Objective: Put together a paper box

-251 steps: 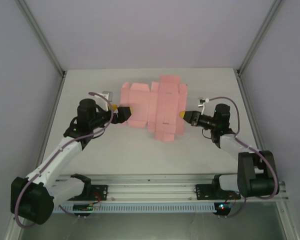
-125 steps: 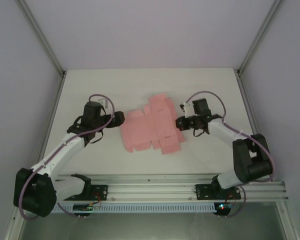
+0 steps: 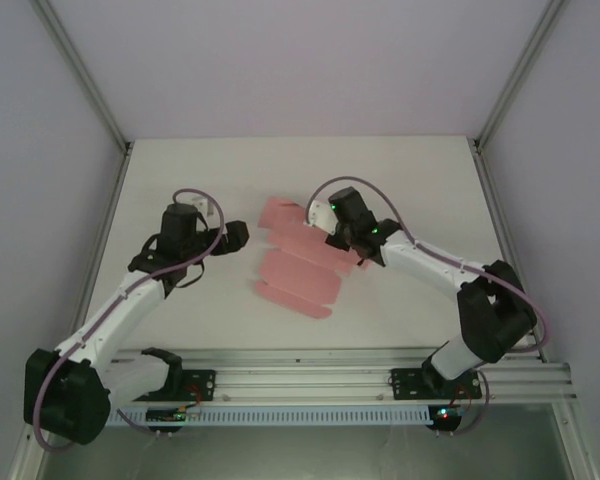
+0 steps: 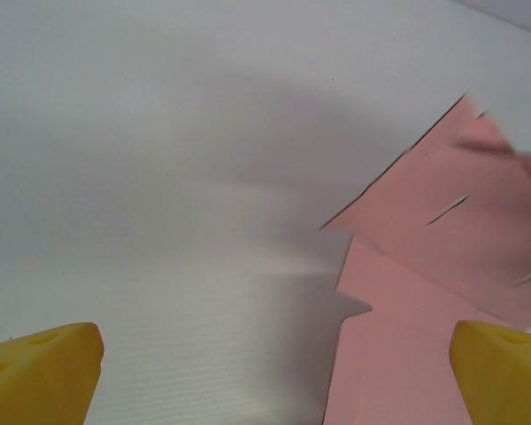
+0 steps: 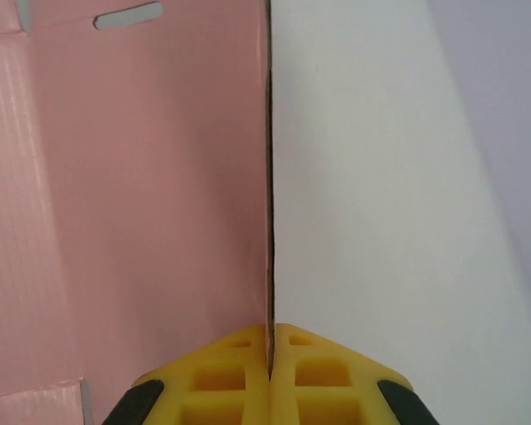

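The paper box is a flat, light pink die-cut sheet (image 3: pixel 298 262), raised off the white table (image 3: pixel 180 180) on its right side and tilted. My right gripper (image 3: pixel 340 243) is shut on its right edge. In the right wrist view the yellow fingers (image 5: pixel 239 376) pinch the thin card edge-on, and my right gripper (image 5: pixel 270 359) has the pink sheet (image 5: pixel 150 177) spreading to its left. My left gripper (image 3: pixel 244 236) stands open just left of the sheet. In the left wrist view my left gripper (image 4: pixel 270 381) is wide apart over bare table, with the sheet (image 4: pixel 442 292) near its right finger.
Grey walls and slanted metal frame posts (image 3: pixel 80 75) close in the table at the back and sides. An aluminium rail (image 3: pixel 300 375) carrying both arm bases runs along the near edge. Bare table lies behind and in front of the sheet.
My right gripper has swung left and downward with the sheet's right edge, bringing the flat sheet into a tilted, foreshortened shape. The left gripper has drawn back slightly from the sheet's left edge.
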Action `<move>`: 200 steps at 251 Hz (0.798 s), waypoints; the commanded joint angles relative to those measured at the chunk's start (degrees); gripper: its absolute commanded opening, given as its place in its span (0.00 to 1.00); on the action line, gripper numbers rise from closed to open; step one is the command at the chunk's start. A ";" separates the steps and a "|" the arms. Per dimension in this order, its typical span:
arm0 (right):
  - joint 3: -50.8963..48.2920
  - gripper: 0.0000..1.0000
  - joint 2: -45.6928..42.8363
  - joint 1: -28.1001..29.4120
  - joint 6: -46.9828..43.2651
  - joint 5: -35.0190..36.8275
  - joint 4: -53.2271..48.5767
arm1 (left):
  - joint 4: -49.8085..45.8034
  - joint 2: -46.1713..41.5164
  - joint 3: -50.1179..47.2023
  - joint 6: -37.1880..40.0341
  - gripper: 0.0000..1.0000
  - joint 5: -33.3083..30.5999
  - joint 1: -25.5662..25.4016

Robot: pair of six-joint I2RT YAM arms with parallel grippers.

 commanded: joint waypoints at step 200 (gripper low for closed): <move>-11.05 0.00 -1.46 10.64 -24.83 6.98 28.29 | 4.35 6.84 0.21 5.16 1.00 10.93 0.45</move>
